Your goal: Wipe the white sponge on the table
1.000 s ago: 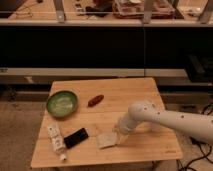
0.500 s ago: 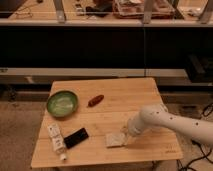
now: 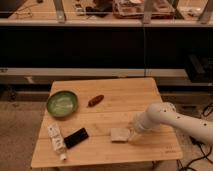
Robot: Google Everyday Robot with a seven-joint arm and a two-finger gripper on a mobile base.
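one gripper (image 3: 133, 136) of yours holds the right edge of the white sponge (image 3: 118, 134) on the table (image 3: 125, 97).

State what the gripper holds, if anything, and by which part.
It holds the white sponge by its right edge. The gripper is at the right edge of the white sponge, which lies flat on the table.

White sponge (image 3: 119, 134) flat on table (image 3: 127, 102), tool (image 3: 132, 136) holding it.

The gripper (image 3: 131, 136) at the white sponge (image 3: 119, 133) is blurred; arm (image 3: 172, 118) cut off
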